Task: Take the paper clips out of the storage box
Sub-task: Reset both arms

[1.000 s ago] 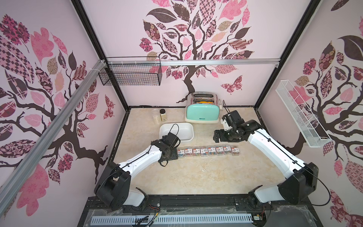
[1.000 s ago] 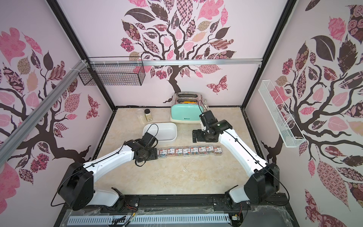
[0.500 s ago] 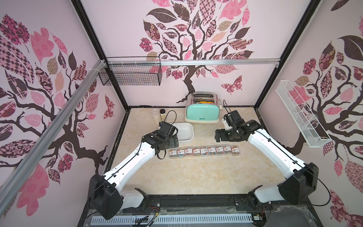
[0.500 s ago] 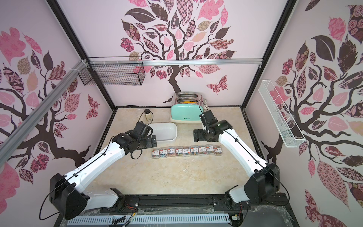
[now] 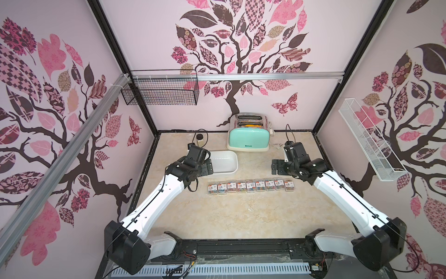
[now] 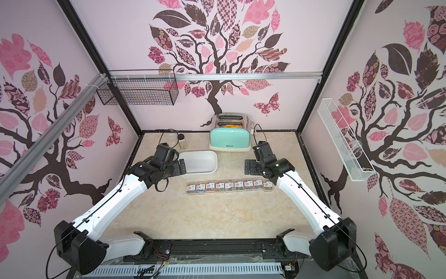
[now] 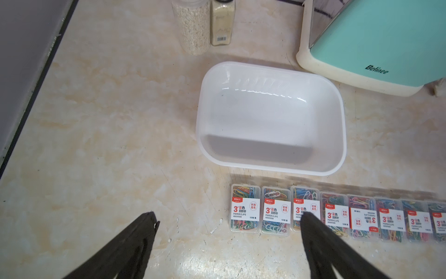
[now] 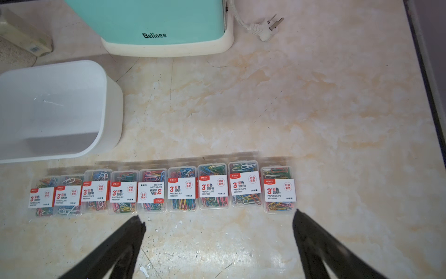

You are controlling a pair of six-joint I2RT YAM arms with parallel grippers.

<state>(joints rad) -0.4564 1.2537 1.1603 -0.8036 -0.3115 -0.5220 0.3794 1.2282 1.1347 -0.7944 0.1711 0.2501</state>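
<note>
The box [image 7: 265,168] sits empty, clip cases [image 8: 182,188] rowed beside it. My left gripper [image 7: 229,217] and right gripper [image 8: 217,216] gape wide, holding nothing; I'd lift straight up, sparing the row.

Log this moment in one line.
box: empty | clips: row on table | left gripper: open, free | right gripper: open, free

The left arm [image 5: 166,193] is reaching from seven o'clock toward one, the right arm [image 5: 337,190] from five toward eleven; left gripper [image 7: 229,217] and right gripper [image 8: 218,217] are gaping wide, gripping nothing.
</note>
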